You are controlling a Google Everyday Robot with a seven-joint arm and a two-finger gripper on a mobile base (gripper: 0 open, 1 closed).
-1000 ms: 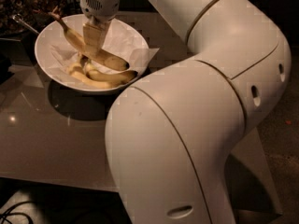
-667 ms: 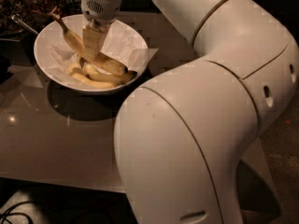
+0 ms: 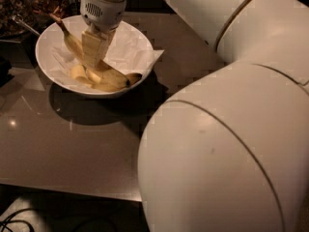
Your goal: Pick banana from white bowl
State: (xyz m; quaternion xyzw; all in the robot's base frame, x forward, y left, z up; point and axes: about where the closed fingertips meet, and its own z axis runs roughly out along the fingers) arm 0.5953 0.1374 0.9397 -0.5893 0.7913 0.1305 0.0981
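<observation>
The white bowl (image 3: 50, 64) with its paper lining (image 3: 130, 50) stands at the table's back left. The single banana (image 3: 72, 42) lies tilted in it, its thin brown stem pointing up and left over the rim. My gripper (image 3: 92, 59) reaches straight down into the bowl, and its fingers (image 3: 96, 45) are closed on the banana's middle. Two joined bananas (image 3: 108, 77) with a dark crown lie at the bowl's bottom, just under and to the right of the fingertips.
My arm's large white links (image 3: 227, 144) fill the right half of the view and hide that side of the grey table (image 3: 63, 144). A dark dish with a utensil (image 3: 21, 23) sits at the far left, beside the bowl. The table's front edge runs along the bottom.
The gripper stays in the bowl at the banana. The arm's big elbow link has swung a little to the right. The held banana's lower end has shifted toward the front.
</observation>
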